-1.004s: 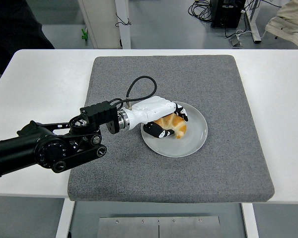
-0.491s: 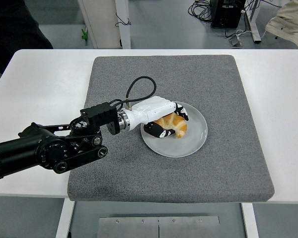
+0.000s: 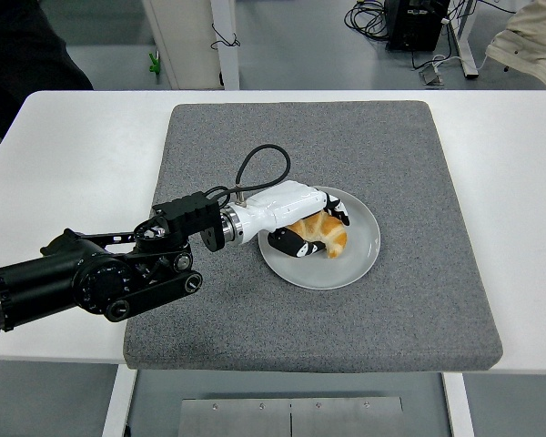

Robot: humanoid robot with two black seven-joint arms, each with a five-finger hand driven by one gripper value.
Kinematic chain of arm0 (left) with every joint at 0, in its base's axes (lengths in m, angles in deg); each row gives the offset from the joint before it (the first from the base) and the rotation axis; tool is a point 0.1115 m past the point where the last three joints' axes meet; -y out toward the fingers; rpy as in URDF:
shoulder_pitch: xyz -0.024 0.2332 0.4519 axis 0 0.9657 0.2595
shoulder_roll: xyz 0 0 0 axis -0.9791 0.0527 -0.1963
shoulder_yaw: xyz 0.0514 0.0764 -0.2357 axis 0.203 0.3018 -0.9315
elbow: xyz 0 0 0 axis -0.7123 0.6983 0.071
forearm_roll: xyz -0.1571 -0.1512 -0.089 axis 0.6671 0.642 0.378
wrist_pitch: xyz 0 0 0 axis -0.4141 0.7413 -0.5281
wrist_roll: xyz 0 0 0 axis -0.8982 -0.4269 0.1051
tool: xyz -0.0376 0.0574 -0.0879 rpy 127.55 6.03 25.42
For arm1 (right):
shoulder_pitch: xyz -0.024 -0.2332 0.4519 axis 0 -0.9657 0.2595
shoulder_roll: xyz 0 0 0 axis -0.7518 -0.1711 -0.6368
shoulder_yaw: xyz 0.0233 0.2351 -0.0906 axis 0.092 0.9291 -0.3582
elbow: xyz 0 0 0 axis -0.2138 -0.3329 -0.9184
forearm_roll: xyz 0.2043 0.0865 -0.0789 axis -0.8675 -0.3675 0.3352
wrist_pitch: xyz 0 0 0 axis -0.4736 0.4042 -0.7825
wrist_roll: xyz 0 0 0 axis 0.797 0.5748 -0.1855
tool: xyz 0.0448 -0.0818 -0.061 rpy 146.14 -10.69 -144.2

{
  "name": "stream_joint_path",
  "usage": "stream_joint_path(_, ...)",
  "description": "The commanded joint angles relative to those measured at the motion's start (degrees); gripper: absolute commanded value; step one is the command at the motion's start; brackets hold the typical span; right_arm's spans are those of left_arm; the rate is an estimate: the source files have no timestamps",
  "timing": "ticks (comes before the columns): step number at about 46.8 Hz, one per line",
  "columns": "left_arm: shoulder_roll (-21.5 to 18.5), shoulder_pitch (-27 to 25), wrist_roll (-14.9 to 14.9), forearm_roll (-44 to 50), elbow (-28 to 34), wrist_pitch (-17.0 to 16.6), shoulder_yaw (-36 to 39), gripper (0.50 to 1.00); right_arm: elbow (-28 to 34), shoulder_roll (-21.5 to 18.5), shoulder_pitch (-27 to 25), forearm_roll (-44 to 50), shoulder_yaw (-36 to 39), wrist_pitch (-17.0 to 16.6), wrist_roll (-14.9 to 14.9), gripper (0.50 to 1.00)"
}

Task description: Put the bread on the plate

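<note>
Left hand (image 3: 302,221) was clamped on the bread (image 3: 320,230), white shell on top, dark thumb (image 3: 289,243) curled under and around the near-left side of it, fingertips showing at the far edge. Bread, a golden croissant-type piece, sat over the middle of the plate (image 3: 359,258), inside the rim; couldn't tell whether its underside was touching the plate surface or held just above. Plate was white, round, sitting on the grey foam mat (image 3: 391,164), roughly mid-mat, slightly right of centre. Nearest the camera: metal frame plate (image 3: 291,417) below the table's front edge, then the white table (image 3: 64,155) with the mat covering most of its middle. Left arm (image 3: 91,273) came in from the left edge, black, low across the table's near-left part and the mat's left edge, black wrist block then white hand housing, with a black cable (image 3: 259,164) looping up off the wrist over the mat. Right arm was out of frame. Beyond the table: grey floor, white table legs (image 3: 223,41), a small green object (image 3: 154,63) on the floor, cables and a black box (image 3: 409,23) far right, dark clothing of a person (image 3: 23,55) at top left, and a beige sleeve (image 3: 532,41) at top right.
</note>
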Motion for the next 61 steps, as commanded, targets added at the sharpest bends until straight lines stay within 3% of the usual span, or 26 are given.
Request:
stream_joint_path(1, 0.3, 0.0, 0.0, 0.2, 0.0, 0.0, -0.1, 0.741, 0.0, 0.0, 0.0, 0.0, 0.0, -0.1, 0.0, 1.0)
stream_joint_path(4, 0.3, 0.0, -0.1, 0.3, -0.2, 0.0, -0.1, 0.798, 0.0, 0.0, 0.0, 0.0, 0.0, 0.0, 0.0, 1.0)
stream_joint_path(12, 0.3, 0.1, -0.1, 1.7, -1.1, 0.1, 0.0, 0.873, 0.0, 0.0, 0.0, 0.0, 0.0, 0.0, 0.0, 1.0)
stream_joint_path(16, 0.3, 0.0, 0.0, 4.3, -1.0, 0.2, -0.1, 0.951, 0.0, 0.0, 0.0, 0.0, 0.1, 0.0, 0.0, 1.0)
stream_joint_path(28, 0.0, -0.5, 0.4, 13.4, -0.8, 2.0, -0.5, 0.954, 0.0, 0.0, 0.0, 0.0, 0.0, -0.1, 0.0, 1.0)
stream_joint_path(42, -0.8, -0.6, 0.9, 22.5, -0.4, 11.1, -5.1, 0.955, 0.0, 0.0, 0.0, 0.0, 0.0, 0.0, 0.0, 1.0)
stream_joint_path(52, -1.1, -0.2, 1.3, 25.1, -0.4, 11.8, -9.3, 0.958, 0.0, 0.0, 0.0, 0.0, 0.0, 0.0, 0.0, 1.0)
stream_joint_path(61, -2.6, 0.3, 3.2, 34.6, -0.5, 11.7, -13.0, 0.968, 0.0, 0.0, 0.0, 0.0, 0.0, 0.0, 0.0, 1.0)
